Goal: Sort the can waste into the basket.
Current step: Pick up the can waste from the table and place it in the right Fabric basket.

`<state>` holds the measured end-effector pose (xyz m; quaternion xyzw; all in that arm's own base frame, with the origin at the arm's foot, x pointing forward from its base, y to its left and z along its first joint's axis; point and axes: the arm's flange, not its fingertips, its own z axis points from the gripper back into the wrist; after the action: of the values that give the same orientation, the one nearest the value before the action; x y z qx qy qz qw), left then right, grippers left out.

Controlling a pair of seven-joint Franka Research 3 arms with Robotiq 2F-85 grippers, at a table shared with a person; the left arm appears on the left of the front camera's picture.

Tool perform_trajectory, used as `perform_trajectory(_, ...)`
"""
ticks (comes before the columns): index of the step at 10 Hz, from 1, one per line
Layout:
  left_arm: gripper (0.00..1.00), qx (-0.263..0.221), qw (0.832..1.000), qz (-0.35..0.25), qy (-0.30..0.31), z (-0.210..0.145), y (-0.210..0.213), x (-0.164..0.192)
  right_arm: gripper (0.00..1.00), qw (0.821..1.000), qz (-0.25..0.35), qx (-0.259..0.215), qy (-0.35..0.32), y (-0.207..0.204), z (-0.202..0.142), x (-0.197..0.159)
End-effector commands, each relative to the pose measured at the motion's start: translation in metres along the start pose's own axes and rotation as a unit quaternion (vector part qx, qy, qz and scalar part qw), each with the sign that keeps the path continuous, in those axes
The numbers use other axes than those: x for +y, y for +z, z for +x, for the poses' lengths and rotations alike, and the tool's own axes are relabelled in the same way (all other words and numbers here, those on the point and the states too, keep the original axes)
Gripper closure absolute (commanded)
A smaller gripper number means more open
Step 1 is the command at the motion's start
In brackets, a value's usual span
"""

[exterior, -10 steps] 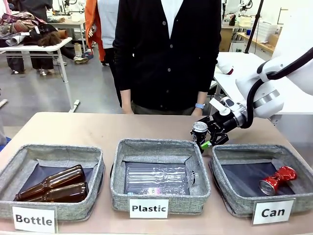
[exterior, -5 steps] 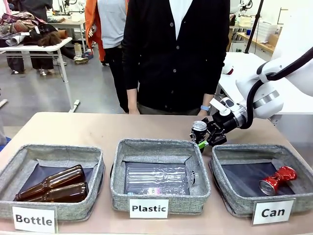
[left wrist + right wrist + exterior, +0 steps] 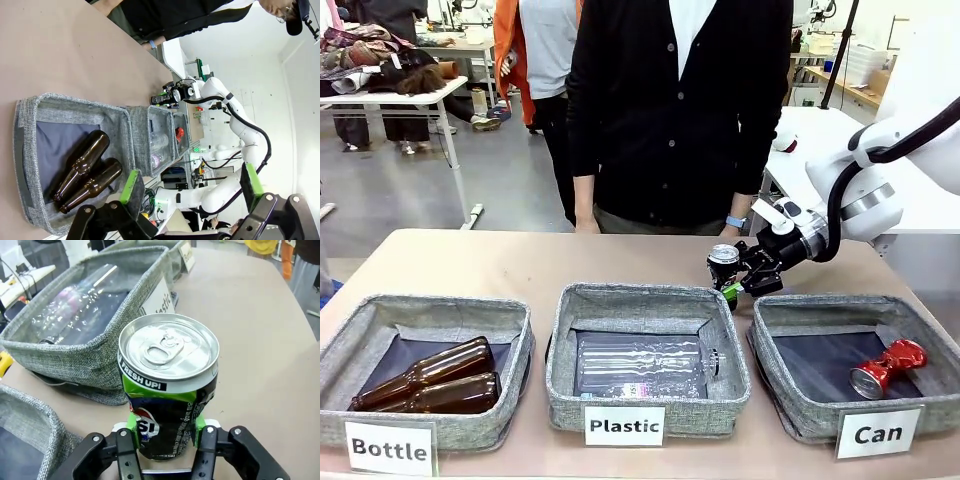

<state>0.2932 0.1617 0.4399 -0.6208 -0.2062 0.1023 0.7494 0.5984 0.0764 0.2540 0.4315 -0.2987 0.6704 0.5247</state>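
My right gripper [image 3: 732,279] is shut on the black can [image 3: 724,256], which has a silver top. It holds the can upright on the table, just off the far left corner of the "Can" basket [image 3: 820,305]. In the right wrist view the green pads [image 3: 132,421] press both sides of the black can [image 3: 167,390]. The crushed red can [image 3: 888,367] lies inside the "Can" basket at its right. My left gripper [image 3: 191,185] stands open with nothing between its fingers, off to the side of the basket of brown bottles [image 3: 82,167].
The "Plastic" basket [image 3: 648,300] with a clear bottle sits in the middle. At the left stands the "Bottle" basket [image 3: 430,308], holding two brown bottles. A person in a black cardigan [image 3: 680,110] stands close behind the far table edge.
My right gripper has moved the black can slightly to the left. The person has shifted a little to the right.
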Motion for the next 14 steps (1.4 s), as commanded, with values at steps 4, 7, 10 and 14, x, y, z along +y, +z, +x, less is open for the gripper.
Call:
perform_trajectory(4, 0.00, -0.004, 1.000, -0.010, -0.002, 0.000, 0.000, -0.003, 1.00, 0.983, -0.175, 0.045, 0.017, 0.040, 0.098, 0.074)
perform_trajectory(7, 0.00, -0.004, 1.000, -0.010, -0.002, 0.000, 0.000, -0.003, 1.00, 0.969, -0.171, 0.174, -0.028, 0.055, 0.159, 0.153)
perform_trajectory(10, 0.00, -0.004, 1.000, -0.010, -0.002, 0.000, 0.000, -0.003, 1.00, 0.900, -0.159, 0.386, -0.125, 0.069, 0.186, 0.209)
perform_trajectory(14, 0.00, -0.004, 1.000, -0.010, -0.002, 0.000, 0.000, -0.003, 1.00, 0.813, -0.057, 0.571, -0.098, 0.070, 0.170, 0.223)
